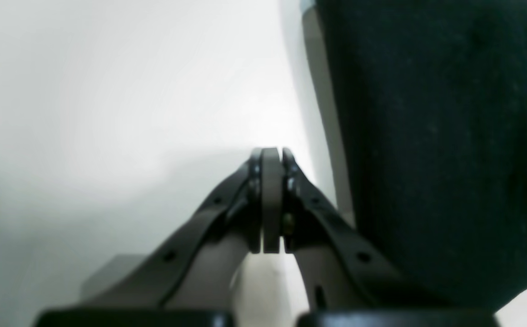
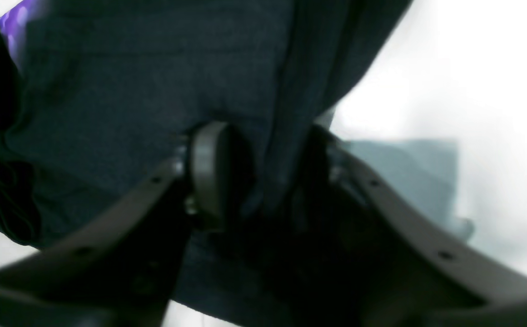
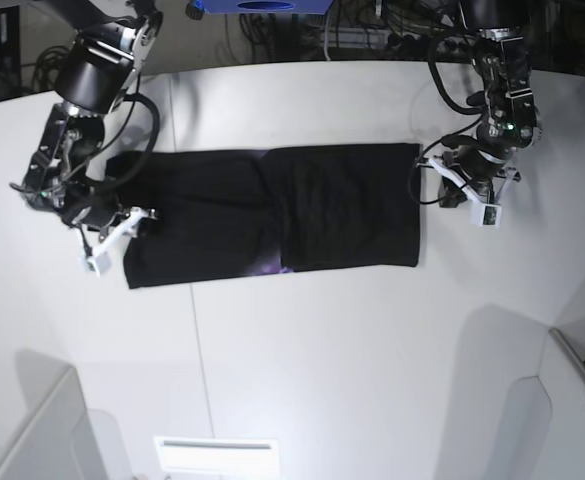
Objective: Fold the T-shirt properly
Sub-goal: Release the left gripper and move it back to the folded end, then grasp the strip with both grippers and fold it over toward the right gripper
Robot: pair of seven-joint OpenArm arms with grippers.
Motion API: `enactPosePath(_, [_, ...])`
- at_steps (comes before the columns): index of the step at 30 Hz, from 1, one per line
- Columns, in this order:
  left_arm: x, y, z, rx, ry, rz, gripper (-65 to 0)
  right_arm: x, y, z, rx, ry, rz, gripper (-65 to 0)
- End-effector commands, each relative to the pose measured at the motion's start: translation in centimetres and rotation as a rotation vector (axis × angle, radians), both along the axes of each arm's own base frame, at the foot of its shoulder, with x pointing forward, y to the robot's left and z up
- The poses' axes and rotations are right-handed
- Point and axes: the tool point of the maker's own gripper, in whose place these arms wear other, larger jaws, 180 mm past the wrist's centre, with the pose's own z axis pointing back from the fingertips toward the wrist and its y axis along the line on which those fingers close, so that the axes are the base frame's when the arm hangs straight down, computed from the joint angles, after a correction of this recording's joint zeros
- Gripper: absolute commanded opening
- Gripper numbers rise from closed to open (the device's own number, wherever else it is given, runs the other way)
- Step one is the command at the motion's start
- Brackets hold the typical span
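Base view, T-shirt (image 3: 272, 215) end with right end effector (image 2: 254, 181) closing on it, left end effector (image 1: 271, 200) closed empty beside it

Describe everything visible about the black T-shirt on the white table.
The black cloth T-shirt lies flat on the white table as a long horizontal band, one layer folded over its middle. A bit of purple print peeks out at its lower edge. The right gripper is closing on a fold of cloth at one end; the left gripper, shut and empty, sits just beside the other end.

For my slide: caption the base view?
Right gripper closing on the T-shirt's end; left gripper shut, empty beside the other.
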Motion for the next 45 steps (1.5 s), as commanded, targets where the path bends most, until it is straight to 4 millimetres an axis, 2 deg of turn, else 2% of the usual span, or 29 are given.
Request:
enactPosePath(1, [0.5,0.4,0.7,0.011,-0.019,-0.001,-65.0,-1.4,-0.2,-1.0,-0.028,0.08,0.026,-45.8])
enactPosePath(6, [1.3,-0.3,0.6,-0.016,-0.03,0.008,-65.0,-0.8,0.2,-1.3,-0.004,0.095,0.028,-56.6])
enactPosePath(8, [1.8,-0.5,0.9,-0.023,-0.038,0.007,-65.0,-0.6,0.4,-1.2,-0.001,0.092,0.029,-65.0])
enactPosePath(14, [2.3,-1.6,1.0,-0.05,-0.049,0.005,-65.0,0.2,-0.3,0.0,-0.03,0.055,0.021,-65.0])
enactPosePath(17, [2.7,-3.8,1.2,-0.063,-0.059,-0.075,-65.0,0.7,-0.5,1.3,-0.064,0.014,0.033,-65.0])
enactPosePath(20, [2.9,-5.3,1.1,-0.068,-0.054,-0.12,-65.0,1.0,0.9,2.2,-0.106,-0.017,0.099,-65.0])
enactPosePath(26, [3.3,-6.0,1.3,-0.074,-0.063,-0.134,-65.0,1.8,2.6,4.9,-0.152,-0.088,0.101,-65.0])
enactPosePath(30, [3.2,-7.0,0.4,-0.081,-0.034,-0.168,-65.0,1.9,3.8,6.4,-0.169,-0.131,0.118,-65.0])
enactPosePath(33, [3.2,-7.4,0.2,-0.087,-0.03,-0.173,-65.0,1.5,4.7,6.8,-0.177,-0.132,0.143,-65.0])
enactPosePath(45, [3.1,-7.6,0.3,-0.089,-0.031,-0.178,-65.0,1.1,8.3,11.2,-0.165,-0.215,0.196,-65.0])
